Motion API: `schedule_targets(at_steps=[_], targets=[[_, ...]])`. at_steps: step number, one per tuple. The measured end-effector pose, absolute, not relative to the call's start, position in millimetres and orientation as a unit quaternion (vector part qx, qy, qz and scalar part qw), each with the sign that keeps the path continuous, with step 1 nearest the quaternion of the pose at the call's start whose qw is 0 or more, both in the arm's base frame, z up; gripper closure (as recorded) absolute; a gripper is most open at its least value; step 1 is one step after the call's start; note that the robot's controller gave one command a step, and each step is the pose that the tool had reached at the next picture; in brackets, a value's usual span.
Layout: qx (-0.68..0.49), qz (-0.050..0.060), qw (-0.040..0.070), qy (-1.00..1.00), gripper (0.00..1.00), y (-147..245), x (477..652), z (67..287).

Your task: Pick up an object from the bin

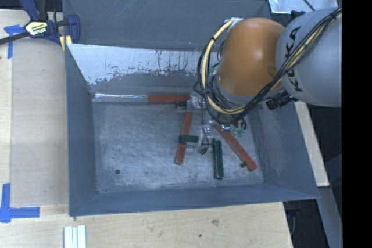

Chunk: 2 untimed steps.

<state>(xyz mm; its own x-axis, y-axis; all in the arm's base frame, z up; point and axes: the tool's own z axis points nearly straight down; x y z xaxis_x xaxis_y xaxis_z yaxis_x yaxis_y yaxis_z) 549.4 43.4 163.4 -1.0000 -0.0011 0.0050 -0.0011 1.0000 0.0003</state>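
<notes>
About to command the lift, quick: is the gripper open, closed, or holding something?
Gripper: cannot be told; it sits low between a red stick and a dark green stick.

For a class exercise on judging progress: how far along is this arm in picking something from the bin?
Done: the gripper is low in the bin, near its middle. In hand: it is between the red-brown stick and the dark green stick, both lying on the floor. Left: gripping one and lifting it out.
</notes>
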Motion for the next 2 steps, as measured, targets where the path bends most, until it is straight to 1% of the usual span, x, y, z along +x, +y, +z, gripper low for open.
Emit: schedule_targets(at_steps=[1, 2], targets=[[0.226, 0.000, 0.001, -0.974, 0.00, 56.4, 580.5, 73.4], [0.224, 0.000, -0.003, -0.974, 1.00, 56.7, 583.0, 77.2]])
